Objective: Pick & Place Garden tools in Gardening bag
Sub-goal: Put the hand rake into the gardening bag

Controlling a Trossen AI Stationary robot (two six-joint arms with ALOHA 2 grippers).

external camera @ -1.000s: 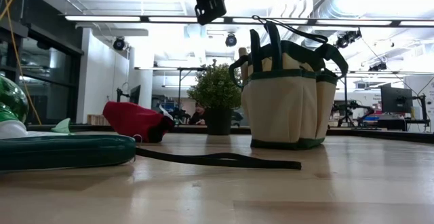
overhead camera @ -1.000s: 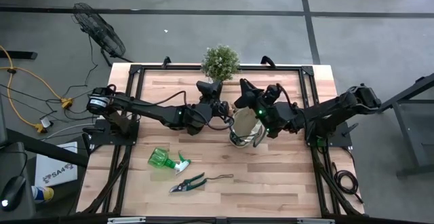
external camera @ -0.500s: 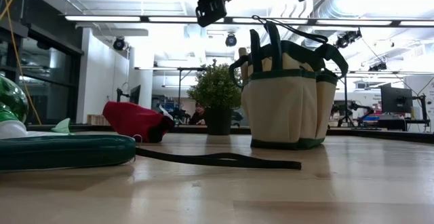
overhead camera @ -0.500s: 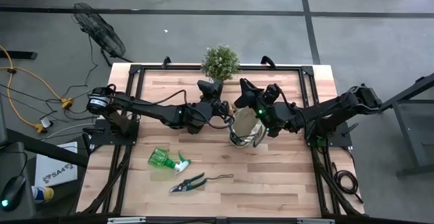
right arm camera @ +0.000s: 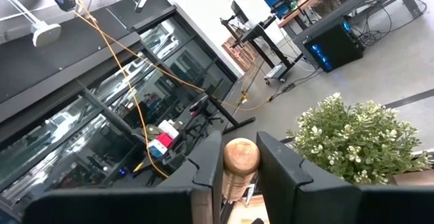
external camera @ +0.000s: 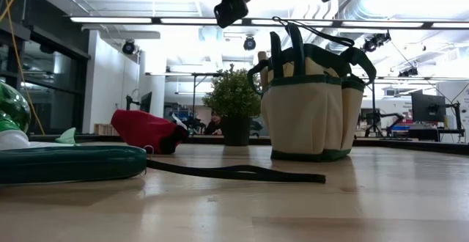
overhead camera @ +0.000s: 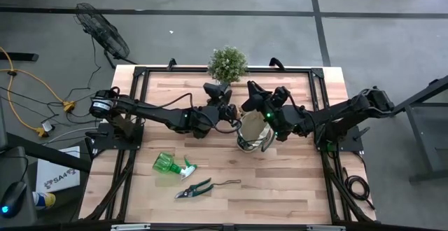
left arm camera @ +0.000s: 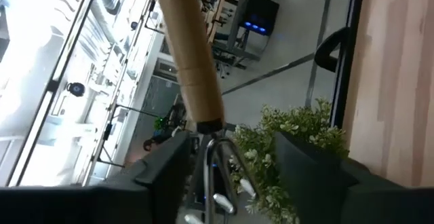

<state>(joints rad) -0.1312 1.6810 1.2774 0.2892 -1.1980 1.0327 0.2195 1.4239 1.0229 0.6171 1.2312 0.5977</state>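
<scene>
The tan gardening bag (overhead camera: 253, 131) with dark green trim stands upright on its base mid-table and also shows in the low view (external camera: 311, 103). My left gripper (overhead camera: 227, 109) hovers just left of it, open around a small rake (left arm camera: 193, 61) held in the air. My right gripper (overhead camera: 246, 108) is above the bag's far rim, shut on a wooden handle (right arm camera: 241, 159). Whether that handle belongs to the rake, I cannot tell. A green spray bottle (overhead camera: 171, 164) and green-handled pruners (overhead camera: 194, 187) lie on the near left of the table. A red glove (external camera: 146, 130) lies farther back. My left gripper has the rake's metal neck and prongs (left arm camera: 211, 163) between its two fingers (left arm camera: 166, 176). The rake is lifted clear, and its wooden handle (left arm camera: 183, 41) reaches out toward the table's right and slightly up. My right gripper pinches the wooden handle just below its rounded free end (right arm camera: 241, 149) between its two fingers (right arm camera: 207, 183). The fingers come about level from the table's right. The rounded end sticks out past them, and the rest of the tool is hidden below the fingers.
A bushy potted plant (overhead camera: 227, 64) stands at the table's far edge, close behind both grippers. The pruners' dark strap (external camera: 234, 172) trails over the table near the front. There is bare wood to the right of the bag and along the near right.
My left gripper has tipped a little and edged toward the bag with the rake. The bag, bottle, pruners and glove have stayed where they were.
</scene>
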